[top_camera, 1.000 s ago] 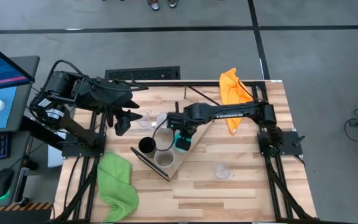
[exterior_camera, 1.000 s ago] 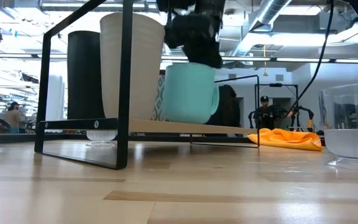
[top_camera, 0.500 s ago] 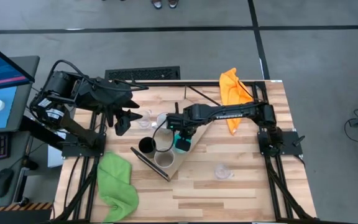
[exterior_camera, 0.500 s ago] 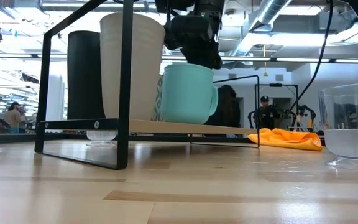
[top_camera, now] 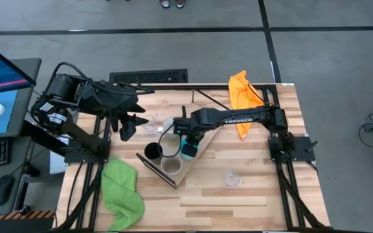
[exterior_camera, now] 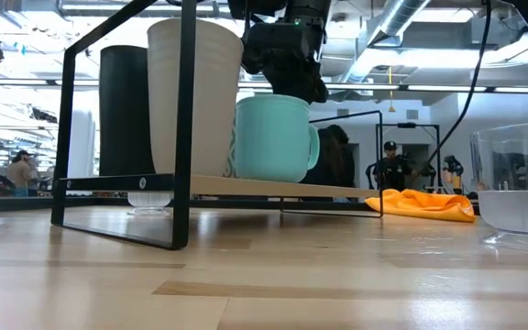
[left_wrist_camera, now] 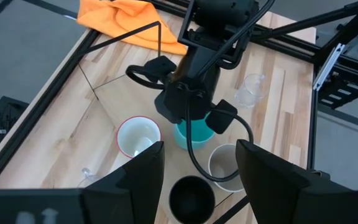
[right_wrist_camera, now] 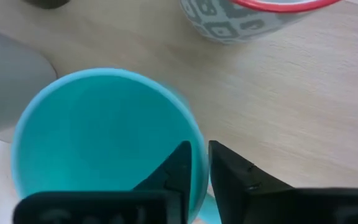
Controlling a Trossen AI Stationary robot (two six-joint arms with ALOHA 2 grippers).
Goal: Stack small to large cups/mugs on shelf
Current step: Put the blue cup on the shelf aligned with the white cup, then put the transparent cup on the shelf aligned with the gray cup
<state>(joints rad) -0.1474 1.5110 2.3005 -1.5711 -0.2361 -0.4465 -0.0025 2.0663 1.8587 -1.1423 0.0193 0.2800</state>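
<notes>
The shelf (top_camera: 199,155) lies slantwise in the middle of the table. On it stand a black cup (top_camera: 152,151), a beige cup (top_camera: 171,166) and the blue mug (top_camera: 190,149), each on its base. A white patterned mug (left_wrist_camera: 138,137) stands close by the blue mug. My right gripper (right_wrist_camera: 201,163) points down over the blue mug (right_wrist_camera: 98,137) with one finger inside its rim and one outside, a small gap between them. My left gripper (left_wrist_camera: 199,149) hangs open above the table's far left (top_camera: 127,126), holding nothing. My right gripper comes from above with one finger (right_wrist_camera: 178,163) inside the blue mug and the other (right_wrist_camera: 232,174) outside its wall, on the side away from the beige cup. Whether either finger touches the rim (right_wrist_camera: 194,146) I cannot tell. The mug stands upright on the shelf (exterior_camera: 273,188).
One clear glass (top_camera: 232,178) stands near the table's front right, another (top_camera: 151,123) by my left gripper. An orange cloth (top_camera: 241,97) lies at the far right corner, a green cloth (top_camera: 122,191) at the near left. People stand in the room behind.
The blue mug has shifted slightly along the shelf toward the beige cup and turned a little, so its handle shows more in the low view. My right gripper stays above it.
</notes>
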